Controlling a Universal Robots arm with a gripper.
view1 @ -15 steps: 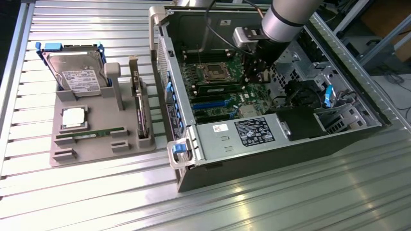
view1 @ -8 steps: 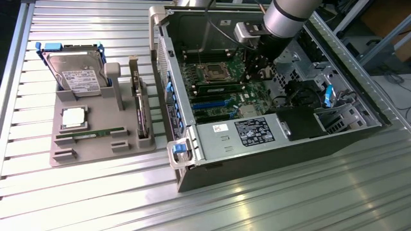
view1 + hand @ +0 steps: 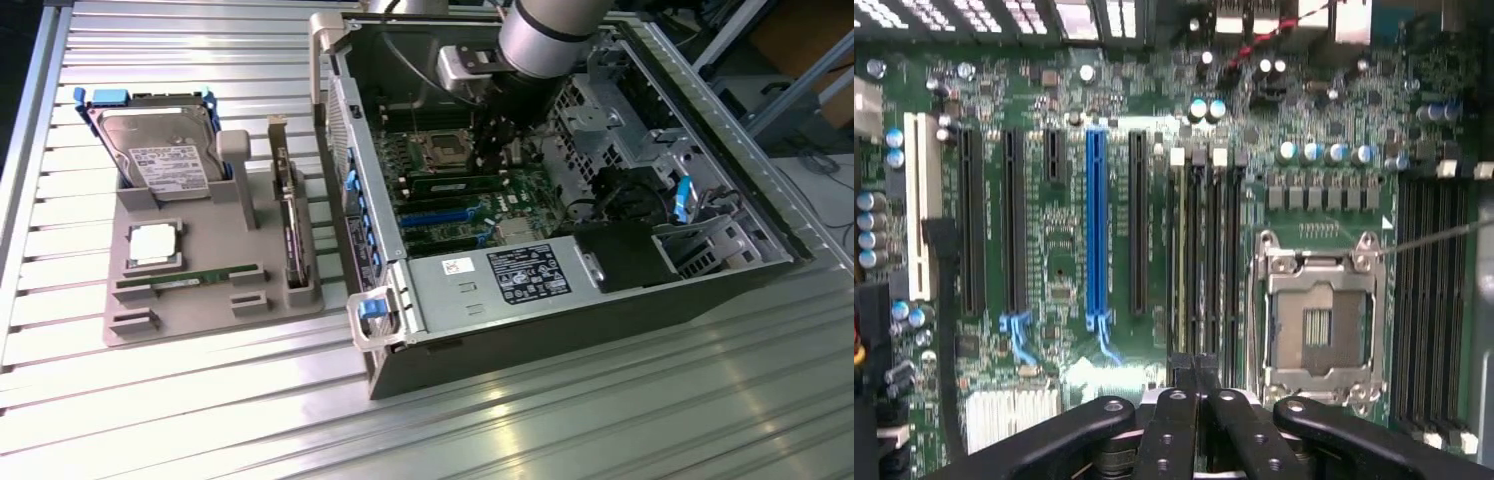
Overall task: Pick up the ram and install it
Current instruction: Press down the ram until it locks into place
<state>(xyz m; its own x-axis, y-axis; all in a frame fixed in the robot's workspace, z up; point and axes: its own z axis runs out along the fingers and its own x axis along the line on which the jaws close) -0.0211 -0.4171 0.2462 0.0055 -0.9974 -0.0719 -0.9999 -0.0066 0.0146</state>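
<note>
The end effector (image 3: pixel 1194 378) of a Universal Robots arm hung inside an open computer case (image 3: pixel 574 290), its jaws pressed fully together just beside the processor socket (image 3: pixel 1316 320) and above the memory slots (image 3: pixel 1204 250); nothing was pinched between them. The ram (image 3: pixel 187 277), a slim green stick, stood upright in a memory slot inside the case, near the socket. Such a stick would likely prove light and stiff but fragile, best taken by its long bare edges, away from the chips and contacts, and kept square to a slot. The exterior view took in the tray with its hard drive (image 3: pixel 160 160) and silver processor (image 3: pixel 154 243), plus another green stick (image 3: pixel 454 186) held on edge in the tray's holders. The wrist view instead gave the socket, the slots and the closed fingers (image 3: pixel 1172 420) from straight above.
</note>
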